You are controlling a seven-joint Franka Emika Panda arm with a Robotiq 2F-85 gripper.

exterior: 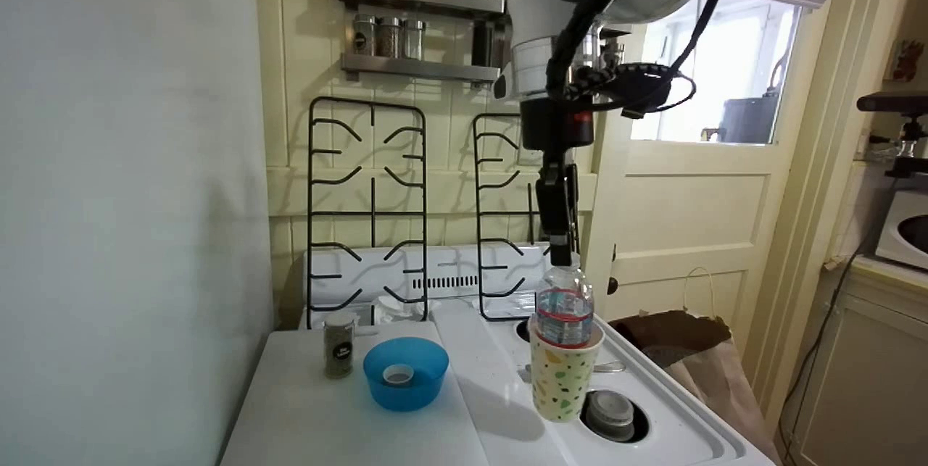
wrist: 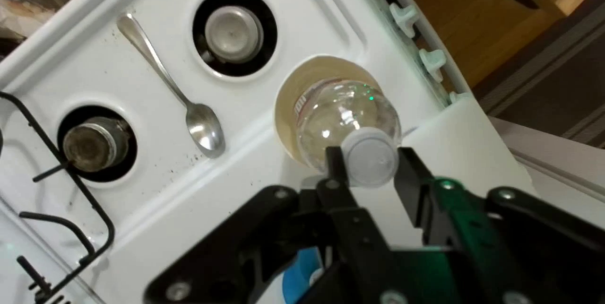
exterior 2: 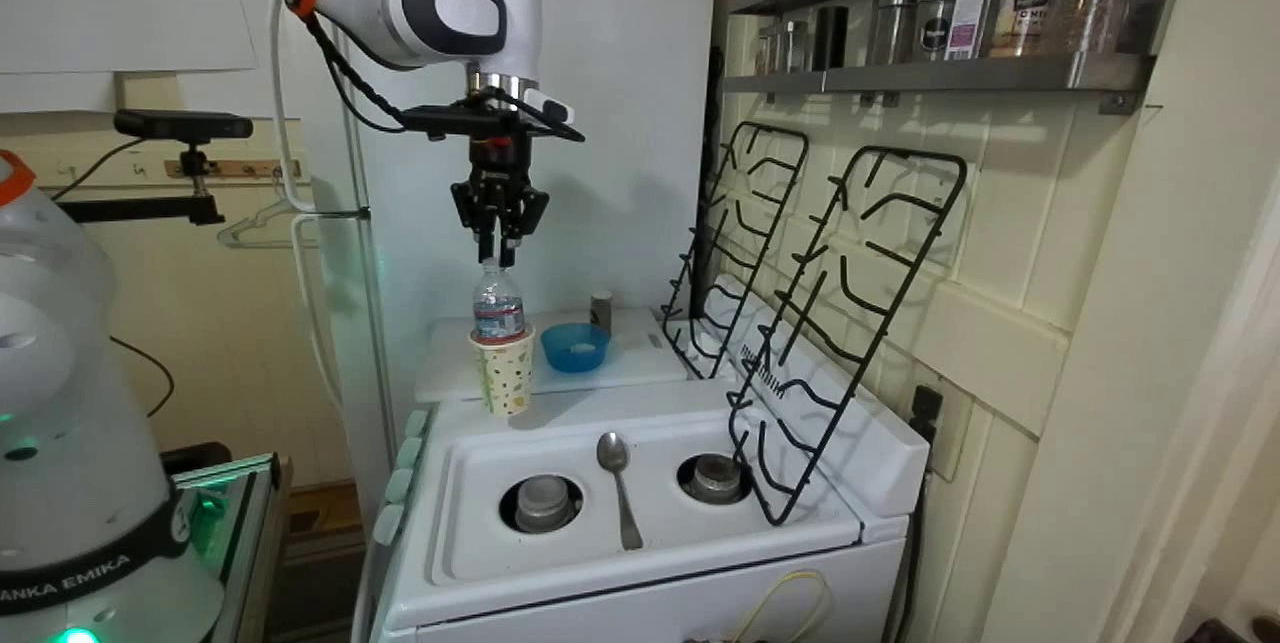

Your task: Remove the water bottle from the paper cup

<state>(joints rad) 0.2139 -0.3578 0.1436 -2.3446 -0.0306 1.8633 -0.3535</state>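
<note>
A small, clear plastic water bottle (exterior: 565,317), shiny and round, has its bottom end inside a tall, cream paper cup (exterior: 562,383) with green and orange bits on it. The black gripper (wrist: 371,152) has its two straight fingers (wrist: 335,164) pinched in around the bottle's round, cloudy white cap (wrist: 370,164), one touching each side.

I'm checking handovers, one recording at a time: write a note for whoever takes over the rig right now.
Pincer: fingers either side of the cap, gripping it.
Water bottle: lower end hidden in the paper cup, upper part above the rim.
Cup: lifted above the stove with the bottle.
Done: pincer closed on the cap.
Left: probably set both down, let go, then get the bottle clear of the cup.
</note>
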